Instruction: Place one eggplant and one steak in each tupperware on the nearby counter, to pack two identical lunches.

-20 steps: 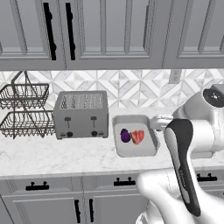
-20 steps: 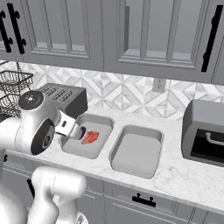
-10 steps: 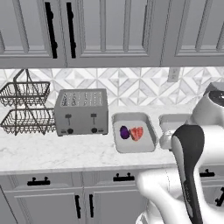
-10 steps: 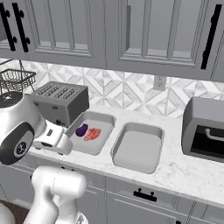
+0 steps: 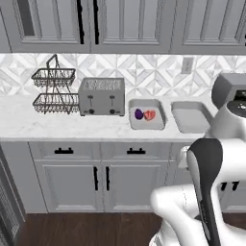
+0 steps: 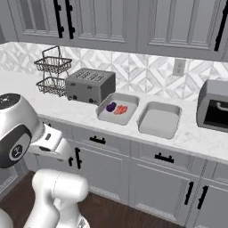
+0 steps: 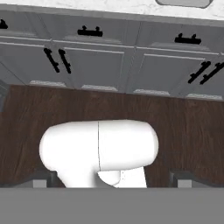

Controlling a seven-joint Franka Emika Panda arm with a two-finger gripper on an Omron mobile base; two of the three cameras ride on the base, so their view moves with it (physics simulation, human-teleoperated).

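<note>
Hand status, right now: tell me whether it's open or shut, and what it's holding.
Hand: open, tips wide apart, holding nothing; it points down at the dark wood floor in front of the cabinets.

Purple eggplant (image 5: 139,114), red steak (image 5: 150,115), light-grey tupperware (image 5: 146,124), white marble counter (image 5: 72,126)

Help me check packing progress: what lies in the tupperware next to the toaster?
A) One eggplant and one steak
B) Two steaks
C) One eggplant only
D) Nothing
A: in the right base view the tupperware beside the toaster holds one purple eggplant and one red steak side by side, next to the toaster; the other tupperware sits bare.
</note>
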